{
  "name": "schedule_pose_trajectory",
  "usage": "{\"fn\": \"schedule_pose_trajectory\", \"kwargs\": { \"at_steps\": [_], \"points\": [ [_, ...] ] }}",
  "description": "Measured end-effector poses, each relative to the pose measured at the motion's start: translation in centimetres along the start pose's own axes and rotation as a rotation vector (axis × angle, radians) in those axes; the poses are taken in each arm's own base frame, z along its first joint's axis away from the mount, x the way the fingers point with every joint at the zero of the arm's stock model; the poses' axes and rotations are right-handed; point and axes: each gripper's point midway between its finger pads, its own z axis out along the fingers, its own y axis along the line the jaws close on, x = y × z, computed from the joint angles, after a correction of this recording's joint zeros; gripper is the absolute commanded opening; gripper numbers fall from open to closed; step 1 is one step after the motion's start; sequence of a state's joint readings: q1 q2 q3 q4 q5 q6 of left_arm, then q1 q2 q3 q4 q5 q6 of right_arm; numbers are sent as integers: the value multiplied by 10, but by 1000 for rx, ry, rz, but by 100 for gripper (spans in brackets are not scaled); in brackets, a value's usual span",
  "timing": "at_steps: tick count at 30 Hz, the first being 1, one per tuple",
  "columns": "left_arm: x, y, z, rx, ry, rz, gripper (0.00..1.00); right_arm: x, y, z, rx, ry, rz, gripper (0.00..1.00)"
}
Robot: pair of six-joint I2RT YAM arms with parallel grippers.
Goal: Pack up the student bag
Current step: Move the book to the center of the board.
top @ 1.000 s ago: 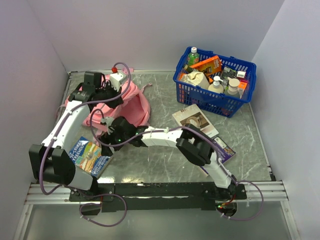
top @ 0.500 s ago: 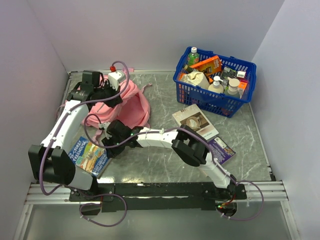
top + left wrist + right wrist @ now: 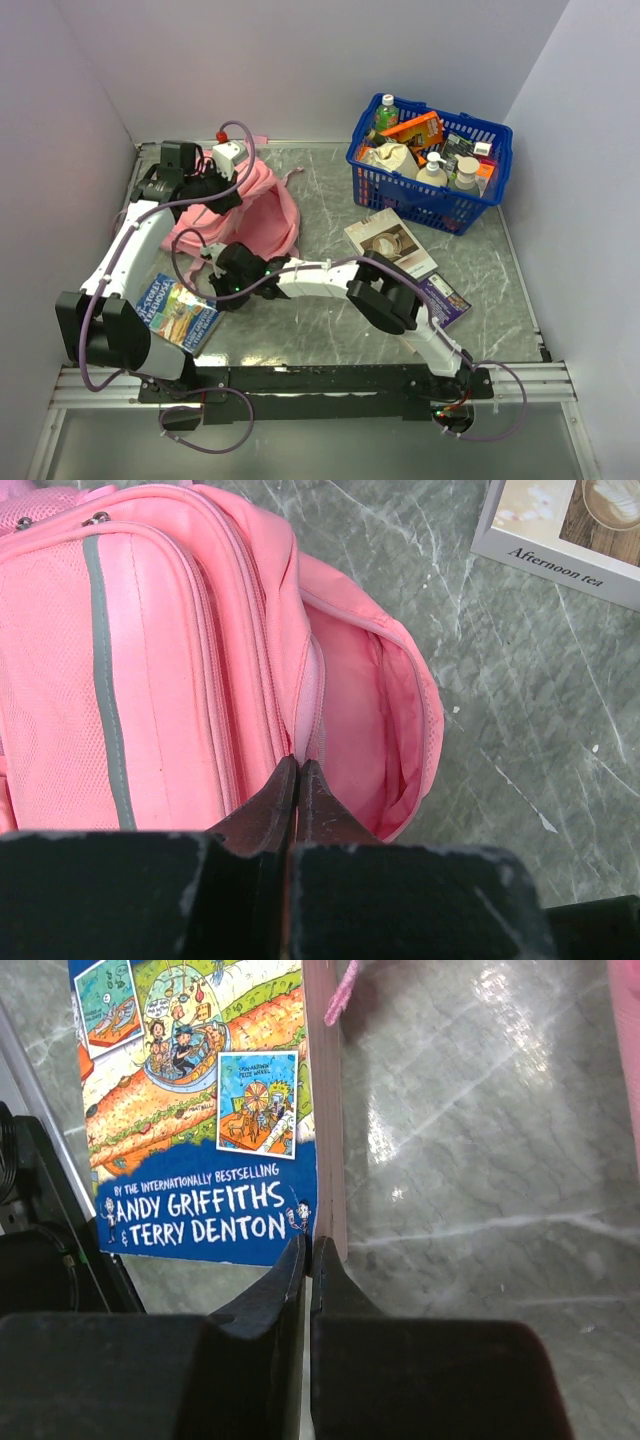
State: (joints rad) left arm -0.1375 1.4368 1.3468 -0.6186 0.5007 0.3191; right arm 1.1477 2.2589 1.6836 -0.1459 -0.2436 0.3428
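Firmly, left gripper (image 3: 298,772) pinched shut on student bag (image 3: 170,680) rim, bag at twelve o'clock from closed, empty right gripper (image 3: 307,1248).

Bright, even overhead light, with glare on the table (image 3: 480,1110) (wrist views slightly soft).

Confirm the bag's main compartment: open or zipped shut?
Open. In the left wrist view the bag gapes, pink lining showing inside; the left fingers pinch its rim.
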Motion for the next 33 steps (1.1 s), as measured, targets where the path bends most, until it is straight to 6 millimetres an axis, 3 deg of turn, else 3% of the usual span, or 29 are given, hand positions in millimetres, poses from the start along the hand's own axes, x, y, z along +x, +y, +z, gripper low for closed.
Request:
{"fn": "schedule_pose_trajectory", "kwargs": {
  "at_steps": [4, 11, 20, 25, 26, 27, 28, 31, 33],
  "points": [
    [0, 1, 0, -2, 0, -2, 1, 8, -8, -11, 30, -42, 19, 0],
    [0, 2, -1, -4, -1, -3, 1, 44, -39, -61, 116, -68, 90, 0],
    [-1, 0, -1, 6, -6, -9, 1, 96, -111, -155, 310, -140, 254, 0],
    [-2, -2, 0, 15, -11, -12, 1, 133, -131, -204, 449, -162, 332, 0],
    [-2, -2, 0, 16, -11, -12, 1, 139, -132, -211, 463, -162, 343, 4],
    [-2, -2, 0, 16, -10, -13, 1, 143, -131, -217, 475, -161, 352, 19],
    [-1, -2, 0, 18, -9, -14, 1, 146, -131, -221, 484, -157, 360, 52],
    [-1, -3, 0, 20, -9, -14, 1, 149, -133, -233, 525, -155, 363, 92],
    [-2, -3, 0, 19, -10, -14, 1, 144, -137, -240, 559, -158, 346, 96]
  ]
}}
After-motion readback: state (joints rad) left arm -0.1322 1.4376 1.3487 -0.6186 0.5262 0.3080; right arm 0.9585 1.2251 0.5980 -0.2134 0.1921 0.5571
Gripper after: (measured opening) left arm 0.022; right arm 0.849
